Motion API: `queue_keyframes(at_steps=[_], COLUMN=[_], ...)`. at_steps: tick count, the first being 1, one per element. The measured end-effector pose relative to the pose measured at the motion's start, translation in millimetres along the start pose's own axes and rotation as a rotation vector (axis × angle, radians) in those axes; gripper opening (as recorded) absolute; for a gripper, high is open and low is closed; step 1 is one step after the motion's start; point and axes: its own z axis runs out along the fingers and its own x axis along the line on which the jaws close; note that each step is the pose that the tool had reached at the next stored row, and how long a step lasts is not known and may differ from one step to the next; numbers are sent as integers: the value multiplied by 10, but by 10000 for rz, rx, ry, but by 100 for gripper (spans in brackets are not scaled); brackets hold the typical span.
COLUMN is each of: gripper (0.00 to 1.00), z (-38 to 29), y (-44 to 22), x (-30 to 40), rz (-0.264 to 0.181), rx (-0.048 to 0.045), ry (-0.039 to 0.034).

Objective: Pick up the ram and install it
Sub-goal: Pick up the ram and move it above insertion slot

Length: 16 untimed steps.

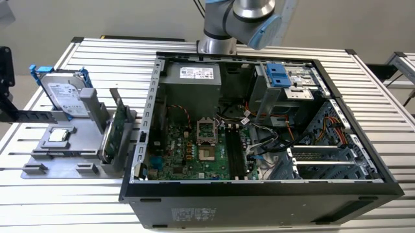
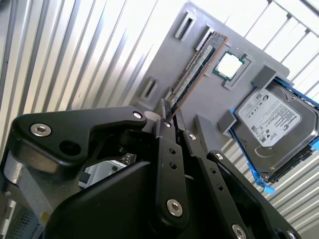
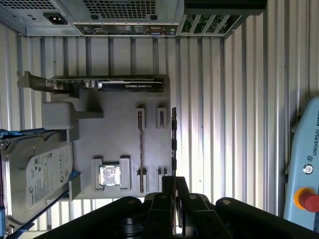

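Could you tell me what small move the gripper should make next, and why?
Probably start carrying it toward the black slots in the open computer case: in both wrist views the ram sits clamped in the gripper, apparently lifted off the grey holder below.

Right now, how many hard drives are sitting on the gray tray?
1. The silver hard drive stands propped up on the gray tray beside the processor chip. Nothing on the tray seems to hide another.
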Motion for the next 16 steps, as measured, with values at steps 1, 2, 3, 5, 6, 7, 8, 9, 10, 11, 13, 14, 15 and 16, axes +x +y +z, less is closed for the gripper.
queue_keyframes(at_steps=[1, 2, 3, 5, 6, 7, 8, 9, 10, 11, 13, 14, 15, 16], gripper=[0, 0, 0, 0, 0, 0, 0, 0, 0, 0, 0, 0, 0, 0], z=[0, 0, 1, 2, 2, 3, 3, 3, 3, 3, 4, 4, 5, 5], y=[4, 9, 15, 29, 36, 43, 51, 59, 68, 77, 97, 106, 116, 127], x=[0, 0, 0, 1, 1, 1, 2, 2, 2, 2, 3, 3, 4, 4], rz=[0, -1, -1, 0, 0, 0, 0, 1, 0, 0, 0, 0, 0, 0], rx=[0, 0, -1, -2, -2, -2, -1, -1, -1, -1, -2, -2, -1, -1], ry=[-2, -1, 0, 1, 1, 1, 0, 0, 0, 0, 1, 0, 0, 0])
